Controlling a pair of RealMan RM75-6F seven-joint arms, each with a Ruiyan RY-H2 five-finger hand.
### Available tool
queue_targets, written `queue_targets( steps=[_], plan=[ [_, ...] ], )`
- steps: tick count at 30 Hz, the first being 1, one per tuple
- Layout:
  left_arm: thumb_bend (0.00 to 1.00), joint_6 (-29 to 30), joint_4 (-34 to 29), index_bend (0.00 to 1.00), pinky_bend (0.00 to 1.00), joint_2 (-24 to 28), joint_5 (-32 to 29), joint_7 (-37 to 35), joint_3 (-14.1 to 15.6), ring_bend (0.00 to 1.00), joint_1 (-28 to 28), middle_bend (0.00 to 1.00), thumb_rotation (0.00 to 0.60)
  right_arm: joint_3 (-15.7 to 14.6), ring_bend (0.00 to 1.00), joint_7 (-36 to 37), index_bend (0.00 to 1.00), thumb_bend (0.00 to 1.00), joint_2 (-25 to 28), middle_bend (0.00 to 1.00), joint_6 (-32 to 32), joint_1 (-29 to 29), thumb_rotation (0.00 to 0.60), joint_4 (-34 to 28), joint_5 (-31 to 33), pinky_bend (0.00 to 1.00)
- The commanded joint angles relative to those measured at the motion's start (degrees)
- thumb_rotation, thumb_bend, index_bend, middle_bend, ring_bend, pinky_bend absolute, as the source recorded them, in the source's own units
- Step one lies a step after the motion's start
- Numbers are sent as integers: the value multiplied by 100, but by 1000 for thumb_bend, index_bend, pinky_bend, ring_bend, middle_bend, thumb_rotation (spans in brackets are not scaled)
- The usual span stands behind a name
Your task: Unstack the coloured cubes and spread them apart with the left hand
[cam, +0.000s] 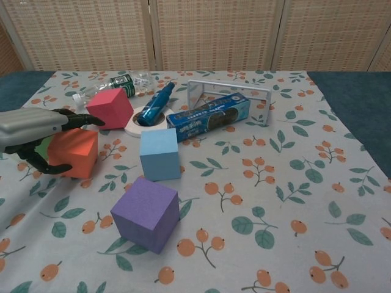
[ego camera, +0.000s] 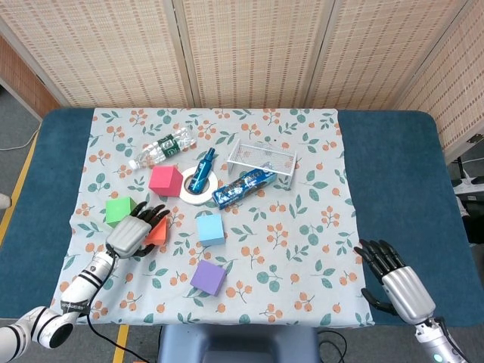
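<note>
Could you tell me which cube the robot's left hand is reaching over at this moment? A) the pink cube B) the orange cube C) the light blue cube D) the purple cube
B: the left hand lies over the orange cube, its fingers spread across the cube's top, while the purple cube, light blue cube and pink cube stand apart from it.

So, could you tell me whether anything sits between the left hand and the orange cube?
Nothing visible does. The left hand is already over the orange cube, fingers reaching across its top; the green cube sits just beside it.
</note>
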Motion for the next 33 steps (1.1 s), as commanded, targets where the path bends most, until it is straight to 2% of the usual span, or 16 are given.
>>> queue_targets(
  steps=[1,3,5,8,13,17,20,24,30,33],
  plan=[
    [341,102,7,196,141,-20,55,-142,2,468,-4,339,600,2,0,-3,0,271,2,0,4,-3,600,-4,2,0],
    [354,319,55,279,195,-50,214,-276,15,526,25,440,600,5,0,-5,0,271,2,0,8,-4,600,-2,6,0],
    [381,511,104,324,233,-67,338,-352,25,559,54,498,600,4,0,-8,0,271,-1,0,-2,-2,600,0,8,0],
    [417,759,29,362,259,12,464,-478,51,578,120,530,600,-4,0,-8,0,272,-4,0,-9,0,600,2,-2,0],
    [432,1008,-168,369,273,197,610,-513,126,594,220,536,600,-8,0,-3,0,271,1,0,12,-5,600,-8,-17,0],
    [430,1487,-848,364,274,844,922,-745,562,597,648,526,600,-37,0,4,0,272,17,0,56,-20,600,-31,-77,0],
    [427,1701,-975,362,273,1043,1002,-783,741,598,869,524,600,-53,0,10,0,271,16,0,44,-17,600,-34,-94,0],
    [427,2061,-712,365,263,1122,809,-874,767,598,1231,525,600,-74,0,22,0,271,22,0,43,-16,600,-42,-123,0],
    [419,1840,-355,366,261,1099,561,-1793,855,597,1410,520,600,-99,0,14,0,271,32,0,80,-29,600,-54,-177,0],
    [417,1701,-46,369,241,982,554,-1997,870,596,1407,515,600,-118,0,12,0,271,41,0,94,-35,600,-64,-209,0]
  ],
)
